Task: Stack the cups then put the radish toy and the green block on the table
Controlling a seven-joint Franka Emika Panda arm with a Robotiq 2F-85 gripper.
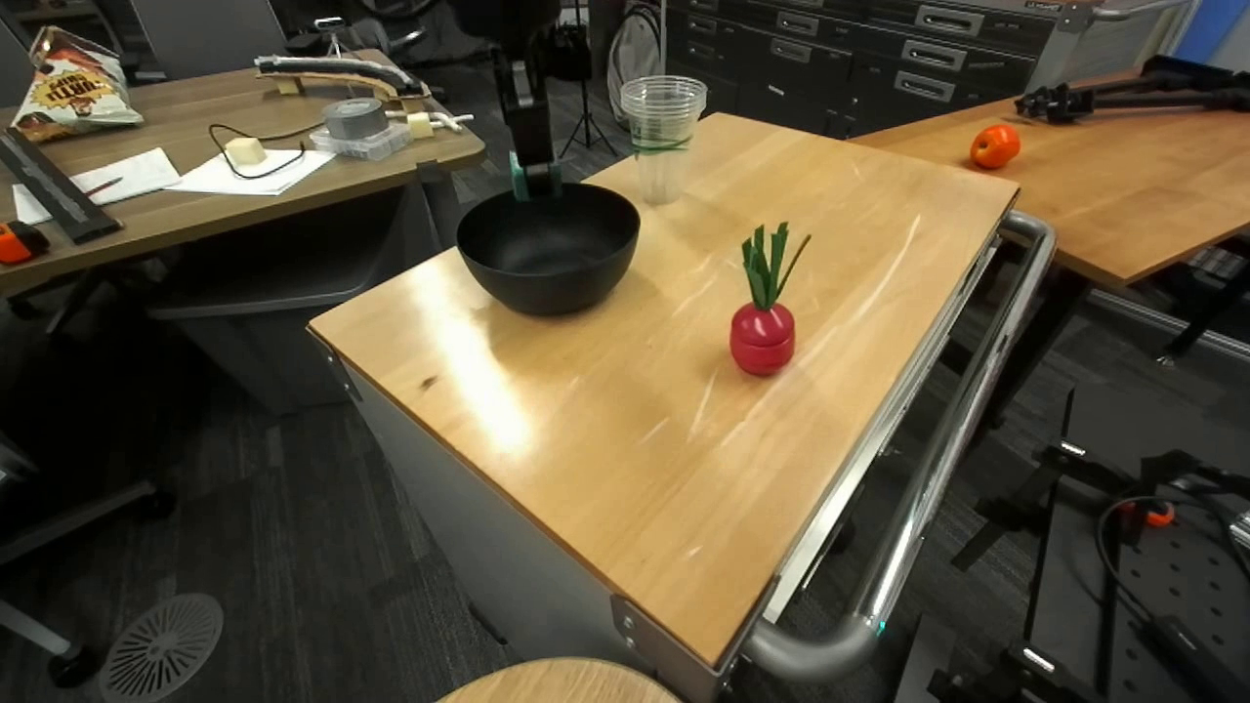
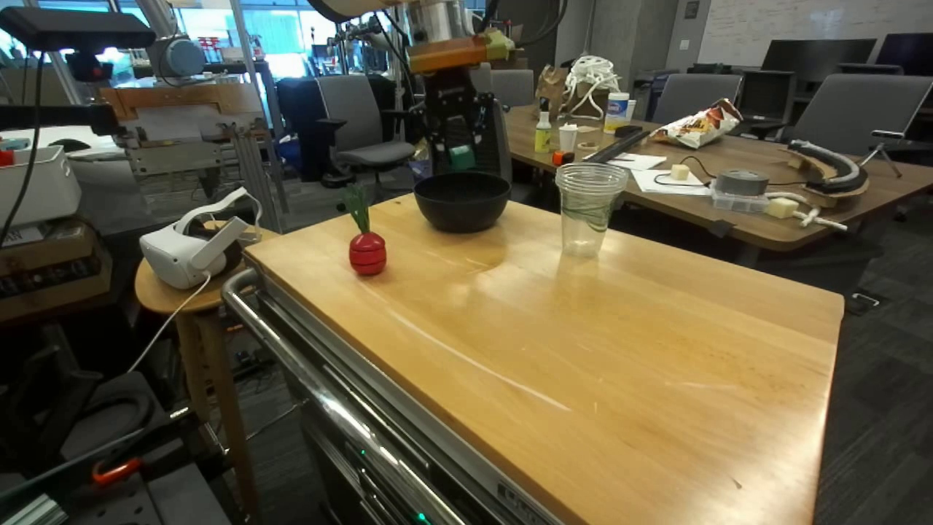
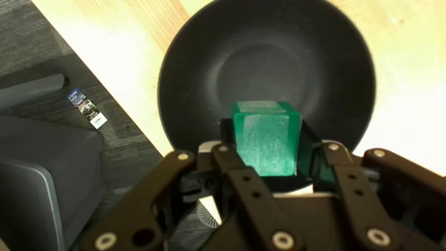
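We've got the gripper (image 3: 265,141) pointing down above the black bowl (image 1: 552,285), jaws pinched snug on the green block (image 2: 462,158). The radish toy (image 1: 762,338) and stacked cups (image 2: 589,200) just sit near the bowl, on the table (image 2: 583,343).

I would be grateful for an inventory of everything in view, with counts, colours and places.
table: one, light wood, foreground
cups: several, exact count unclear, see-through, nested in one stack on the table
radish toy: one, red with green stalks, upright on the table
black bowl: one, black, on the table
green block: one, green, between the fingers, over the black bowl
orange round item: one, orange, on another wooden table
chip bag: one, white, brown, yellow, on the desk
tape roll: one, grey, among smaller uncounted things on the desk
headset: one, white, on the stool
chairs: several, grey, background
drawers: several, black, background
fingers: two, dark, closed on the green block
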